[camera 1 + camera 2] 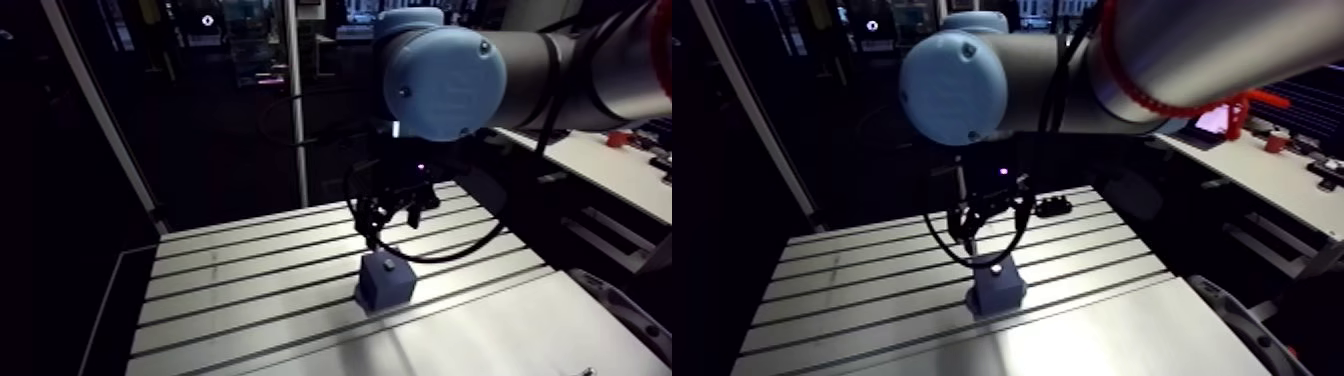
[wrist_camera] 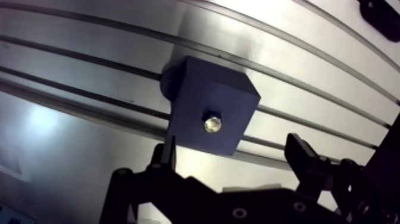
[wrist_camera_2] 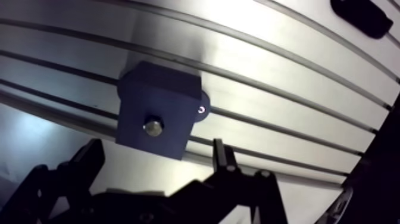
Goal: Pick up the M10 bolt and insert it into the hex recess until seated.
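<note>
Aluminium table (image 2: 59,125) with long slots carries a dark blue block (image 2: 199,95). The silver head of the M10 bolt (image 2: 212,124) sits in the recess on the top face of this block. The gripper (image 2: 232,146) hangs above it with its two fingers (image 2: 168,152) wide apart, and they hold nothing; the bolt shows between them.

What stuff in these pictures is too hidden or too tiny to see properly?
Bolt: the wrist view shows only its shiny top; the blue block hides the rest, so how deep it sits is unknown.
Black thing on the table: cut off by the wrist view's edge, so what it is stays unclear.
Gripper: in the arm view it is too small and dark to read.
</note>
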Available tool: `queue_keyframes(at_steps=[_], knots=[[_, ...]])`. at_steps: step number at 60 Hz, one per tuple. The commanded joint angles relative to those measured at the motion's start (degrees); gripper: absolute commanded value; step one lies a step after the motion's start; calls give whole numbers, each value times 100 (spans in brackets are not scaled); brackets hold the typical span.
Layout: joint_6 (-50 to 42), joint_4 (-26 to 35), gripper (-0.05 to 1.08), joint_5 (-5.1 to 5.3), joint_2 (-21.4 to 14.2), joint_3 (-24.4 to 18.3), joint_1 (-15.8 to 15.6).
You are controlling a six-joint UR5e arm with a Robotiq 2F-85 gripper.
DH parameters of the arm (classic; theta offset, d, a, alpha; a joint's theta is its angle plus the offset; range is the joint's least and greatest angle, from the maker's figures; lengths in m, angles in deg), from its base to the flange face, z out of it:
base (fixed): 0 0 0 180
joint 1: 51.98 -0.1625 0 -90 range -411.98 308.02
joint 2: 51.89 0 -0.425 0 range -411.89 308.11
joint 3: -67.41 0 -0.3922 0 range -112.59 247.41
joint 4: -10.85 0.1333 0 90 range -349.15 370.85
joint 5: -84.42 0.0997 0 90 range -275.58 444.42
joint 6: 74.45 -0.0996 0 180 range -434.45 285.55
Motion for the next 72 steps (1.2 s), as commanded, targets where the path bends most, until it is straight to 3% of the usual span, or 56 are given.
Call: queue_keyframes(at_steps=[1, 8, 12, 14, 15, 16, 17, 18, 19, 20, 25, 42, 72], knots=[[-1442, 551, 1, 2, -70, -230, -29], [-1614, 711, 2, 9, -53, -249, -29], [-1643, 785, 15, 18, -52, -251, -37], [-1653, 800, 50, 52, -60, -259, -30], [-1653, 800, 50, 52, -60, -259, -30], [-1653, 784, 61, 62, -75, -252, -29], [-1653, 784, 61, 62, -75, -252, -29], [-1661, 767, 75, 63, -85, -251, -44], [-1661, 767, 75, 63, -85, -251, -44], [-1669, 757, 88, 56, -87, -251, -46], [-1628, 739, 101, 57, -87, -227, -44], [-1600, 631, 107, 151, -35, -145, -38], [-1583, 872, 107, 74, 112, -154, -29]])
